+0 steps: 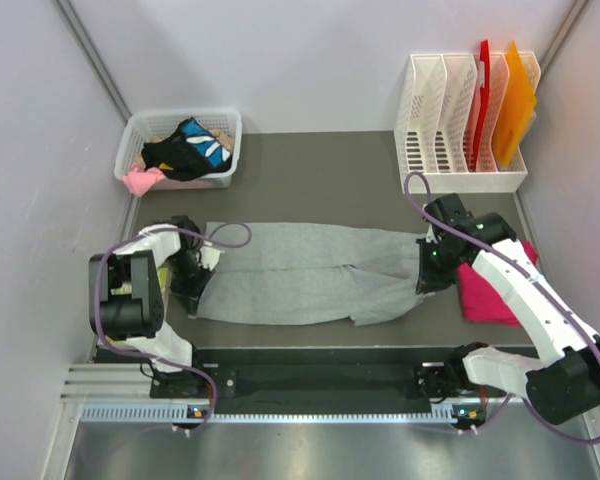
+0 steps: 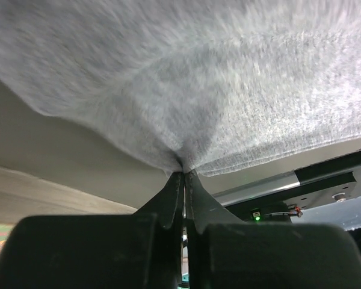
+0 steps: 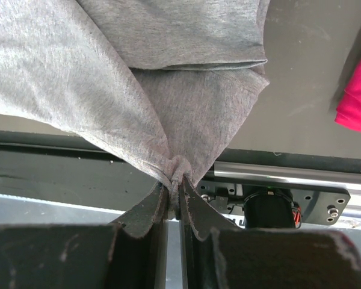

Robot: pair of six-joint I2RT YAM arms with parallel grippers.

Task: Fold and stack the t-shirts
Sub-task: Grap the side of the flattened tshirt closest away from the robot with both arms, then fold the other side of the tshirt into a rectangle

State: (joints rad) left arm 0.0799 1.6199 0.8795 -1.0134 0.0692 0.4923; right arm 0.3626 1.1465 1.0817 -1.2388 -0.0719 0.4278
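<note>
I've got both grippers clamped tight on the grey shirt (image 1: pixel 300 275): the left gripper (image 2: pixel 183 177) on its left edge, the right gripper (image 3: pixel 174 183) on its bunched right end. The pink shirt (image 1: pixel 480 300) lies just right of it. Bare table (image 1: pixel 320 170) opens behind it.

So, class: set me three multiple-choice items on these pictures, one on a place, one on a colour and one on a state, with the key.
1. Where does the white basket stand?
A: at the table's far left corner. B: at its far right corner. C: between the arm bases.
2. What colour is the shirt spread across the table's middle?
A: magenta. B: black. C: grey.
3. How is the left gripper?
A: open above the cloth. B: shut on the shirt's edge. C: shut on nothing.
Key: 1 A, the top view shows it far left. 2 C, it is heather grey in every view. 3 B, its wrist view shows cloth pinched between closed jaws.
</note>
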